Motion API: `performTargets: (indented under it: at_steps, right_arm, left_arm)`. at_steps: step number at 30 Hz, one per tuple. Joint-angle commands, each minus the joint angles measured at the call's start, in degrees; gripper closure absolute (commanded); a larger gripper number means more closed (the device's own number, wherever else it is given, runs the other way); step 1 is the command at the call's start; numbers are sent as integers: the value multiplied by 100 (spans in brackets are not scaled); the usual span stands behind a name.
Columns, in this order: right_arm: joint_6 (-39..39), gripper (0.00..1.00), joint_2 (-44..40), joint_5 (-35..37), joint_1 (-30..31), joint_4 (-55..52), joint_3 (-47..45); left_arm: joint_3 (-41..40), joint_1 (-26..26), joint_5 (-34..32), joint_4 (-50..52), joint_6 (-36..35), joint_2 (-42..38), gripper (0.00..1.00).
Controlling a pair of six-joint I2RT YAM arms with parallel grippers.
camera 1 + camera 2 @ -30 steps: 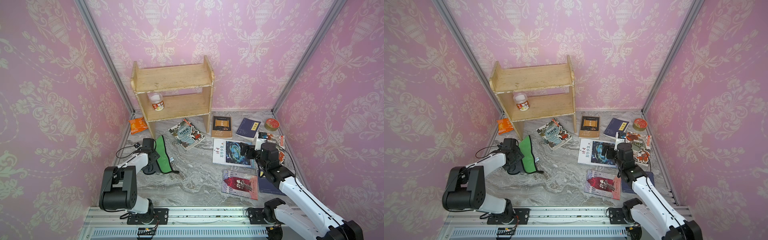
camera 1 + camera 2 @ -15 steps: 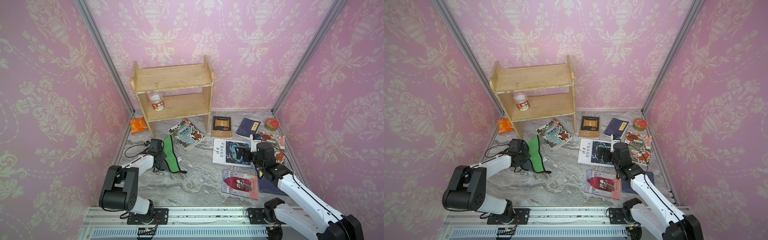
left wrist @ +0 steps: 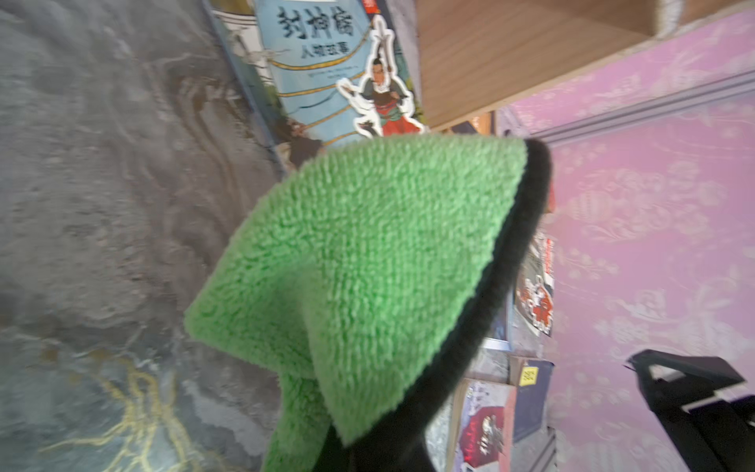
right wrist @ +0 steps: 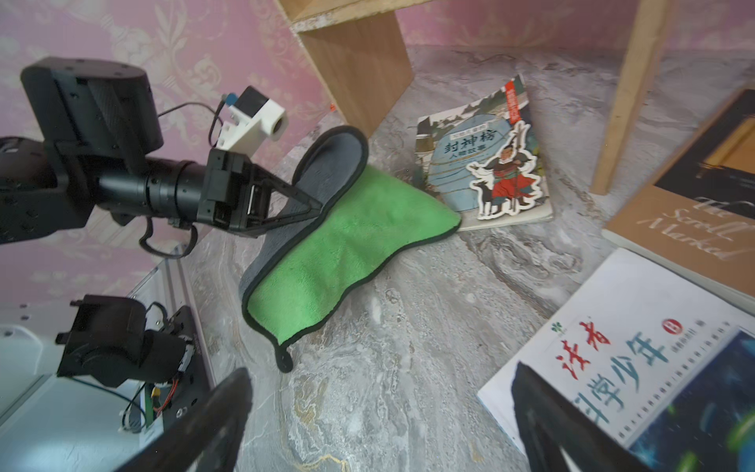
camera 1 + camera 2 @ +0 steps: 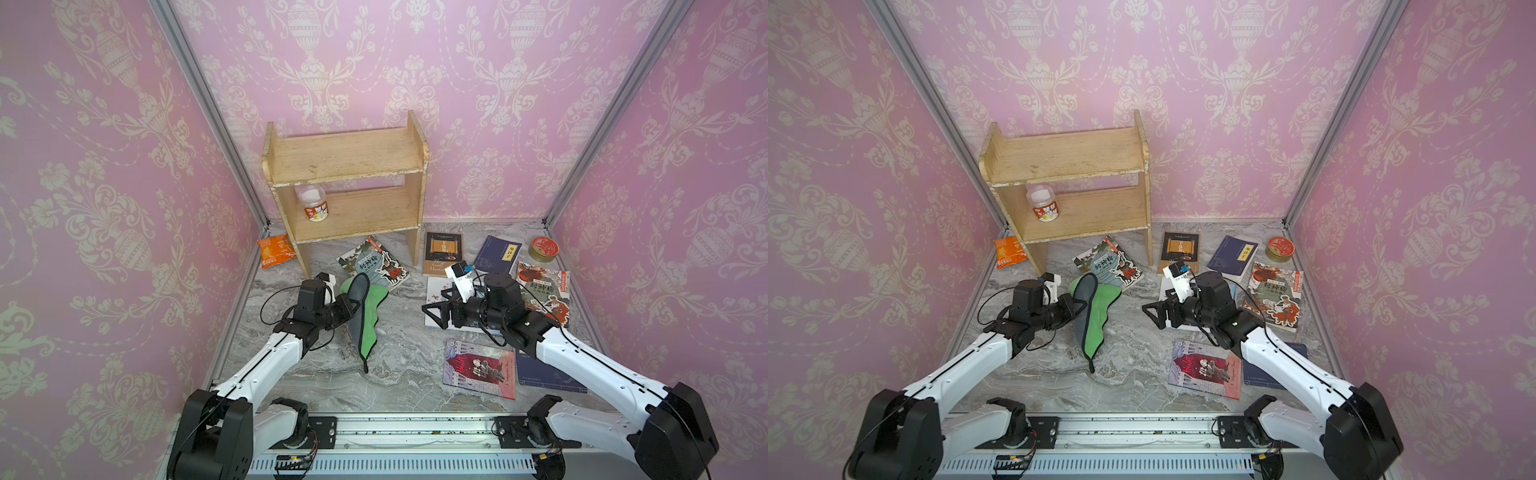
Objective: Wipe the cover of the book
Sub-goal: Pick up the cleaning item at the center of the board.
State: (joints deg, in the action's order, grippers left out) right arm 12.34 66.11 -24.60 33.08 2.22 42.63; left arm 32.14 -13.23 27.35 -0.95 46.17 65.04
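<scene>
Left gripper (image 4: 314,208) clamped tight on the cloth (image 4: 351,249), and the book (image 4: 486,163) lies just beyond its far corner, nearest this arm.

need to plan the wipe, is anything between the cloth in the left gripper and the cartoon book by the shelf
Nothing visible does. The cloth, pinched in the shut fingers of the left gripper, reaches the near corner of the book; the rest of the cover lies bare.
</scene>
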Motion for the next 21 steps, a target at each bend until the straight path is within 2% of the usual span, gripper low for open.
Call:
performTargets:
  at_steps: [1,3,8,13,21]
  right_arm:
    - [-342,0,398,-266,264,298,344]
    - [255,0,734,-412,269,661,419]
    - [2144,0,1498,-745,294,2915,106]
    - [3571,0,2216,-477,313,4130,178]
    - [5588,0,2905,94,314,5618,49]
  left_arm:
    - [-23,-213,657,-673,534,-87,100]
    - [-69,-365,589,-1056,803,-81,100]
    - [-158,-795,469,-2271,1395,54,100]
    - [14,-1148,446,-2837,1602,283,100]
    - [-125,-1271,251,-4367,2143,464,100]
